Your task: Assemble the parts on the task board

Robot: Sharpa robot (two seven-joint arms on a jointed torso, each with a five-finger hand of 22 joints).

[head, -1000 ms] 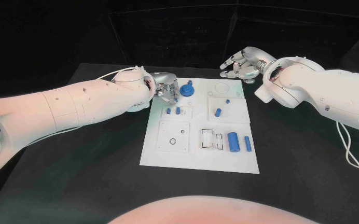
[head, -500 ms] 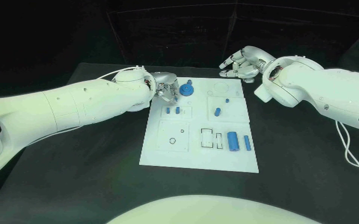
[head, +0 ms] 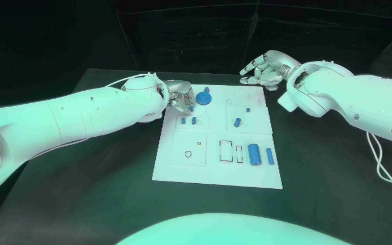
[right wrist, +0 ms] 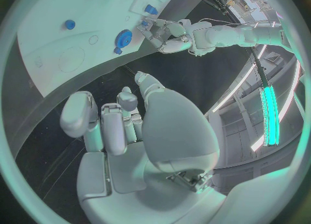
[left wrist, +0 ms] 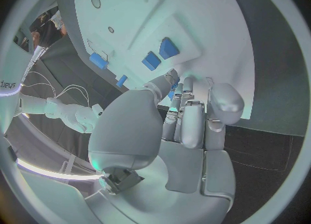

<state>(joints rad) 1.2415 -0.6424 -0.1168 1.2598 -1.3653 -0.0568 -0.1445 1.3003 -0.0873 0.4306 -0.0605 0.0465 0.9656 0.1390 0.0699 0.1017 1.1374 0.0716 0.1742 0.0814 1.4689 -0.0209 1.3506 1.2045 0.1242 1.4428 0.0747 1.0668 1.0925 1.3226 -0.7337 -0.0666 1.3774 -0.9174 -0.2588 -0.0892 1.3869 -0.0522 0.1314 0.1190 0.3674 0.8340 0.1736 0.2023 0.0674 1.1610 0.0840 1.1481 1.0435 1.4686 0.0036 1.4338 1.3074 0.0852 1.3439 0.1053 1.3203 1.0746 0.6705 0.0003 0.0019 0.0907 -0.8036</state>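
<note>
Task board [head: 219, 168] lay in the middle of the black table [head: 90, 188]. Left robot hand [head: 179, 101] sat at the board's far left corner, fingers curled in just beside the round blue part [head: 203, 98]; couldn't tell if it held anything. Right robot hand [head: 265, 70] hovered beyond the board's far right corner, off the board, fingers loosely curled with nothing in them. Two small blue parts [head: 188, 121] stood near the left hand, one blue peg [head: 238, 123] at mid-board, and two blue cylinders [head: 260, 155] lay at the right side.
</note>
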